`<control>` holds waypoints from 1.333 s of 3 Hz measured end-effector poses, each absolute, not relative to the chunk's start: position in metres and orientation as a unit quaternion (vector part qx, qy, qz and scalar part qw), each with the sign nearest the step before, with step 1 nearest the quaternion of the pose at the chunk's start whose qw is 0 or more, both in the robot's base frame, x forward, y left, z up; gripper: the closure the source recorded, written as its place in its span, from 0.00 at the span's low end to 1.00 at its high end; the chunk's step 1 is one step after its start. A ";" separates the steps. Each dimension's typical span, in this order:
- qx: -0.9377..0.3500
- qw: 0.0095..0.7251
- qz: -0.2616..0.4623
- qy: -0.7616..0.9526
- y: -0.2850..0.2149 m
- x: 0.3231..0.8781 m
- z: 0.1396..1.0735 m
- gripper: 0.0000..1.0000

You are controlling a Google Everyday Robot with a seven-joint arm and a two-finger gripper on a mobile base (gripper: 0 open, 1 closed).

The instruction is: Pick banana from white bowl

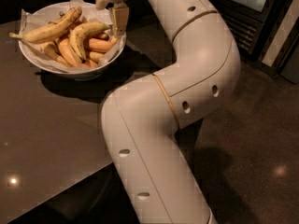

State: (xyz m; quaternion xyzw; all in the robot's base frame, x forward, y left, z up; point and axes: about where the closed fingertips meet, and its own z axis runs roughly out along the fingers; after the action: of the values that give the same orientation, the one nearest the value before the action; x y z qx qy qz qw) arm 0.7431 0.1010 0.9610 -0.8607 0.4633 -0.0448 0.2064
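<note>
Gripper: we log one gripper, up over the far right rim of the bowl; its two fingers stand apart with a dark gap between them, gripping nothing.
White bowl: one white bowl, on the table's far left, lined with crinkled paper.
Banana: one curved, speckled banana lies on top of the pile in the bowl, its right end just beside the nearer finger; we cannot tell if they touch.
Long banana: one long banana, nearly straight, across the bowl's left side, just beside the curved one.
Orange bananas: we count at least three stubby orange bananas under the other two; more may be hidden.
Table: one dark glossy table.
Arm: one thick white arm bends through the foreground and covers the table's right edge.
Background: one dark cabinet at the far right, over a dark floor.
</note>
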 end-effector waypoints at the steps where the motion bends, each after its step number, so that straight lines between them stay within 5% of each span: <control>1: -0.854 0.213 -0.026 0.474 0.100 0.744 0.953 0.31; 3: -0.842 0.218 -0.003 0.494 0.098 0.743 0.946 0.39; 4: -0.838 0.215 0.001 0.501 0.098 0.742 0.944 0.57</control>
State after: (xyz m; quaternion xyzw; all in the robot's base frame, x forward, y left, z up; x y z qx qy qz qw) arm 0.7422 0.0982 0.9439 -0.8384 0.5007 0.0007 0.2153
